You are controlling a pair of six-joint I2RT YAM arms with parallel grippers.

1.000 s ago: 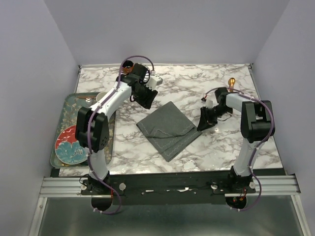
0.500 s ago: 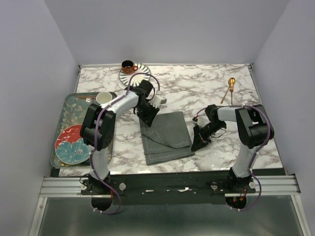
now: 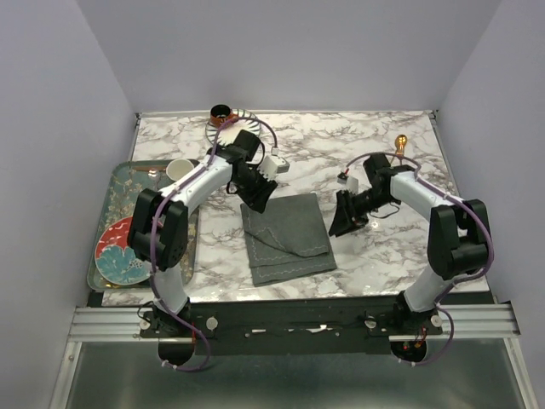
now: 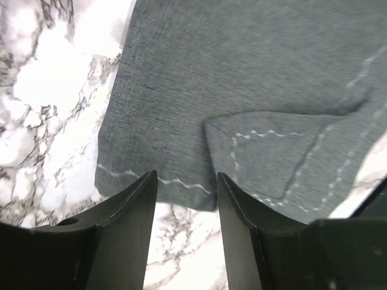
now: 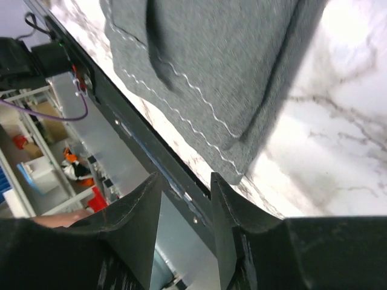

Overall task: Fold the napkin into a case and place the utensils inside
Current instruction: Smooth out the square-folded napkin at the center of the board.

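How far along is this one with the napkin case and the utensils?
Done: the napkin lies folded in layers, a broad rectangle, not yet a narrow case. In hand: nothing held; the left gripper and right gripper stand open at its far-left corner and right edge. Left: finish the folds, then load the utensils lying apart at far right.

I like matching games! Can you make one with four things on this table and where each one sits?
Things
1. dark grey folded cloth napkin
2. shiny gold metal utensil
3. red round plate with a blue flower
4. orange cup on a striped saucer

Places
A. far edge, left of the middle
B. on the green tray at the left
C. far right of the white marble table
D. middle of the table

Pairs: 1-D, 2-C, 3-B, 4-A
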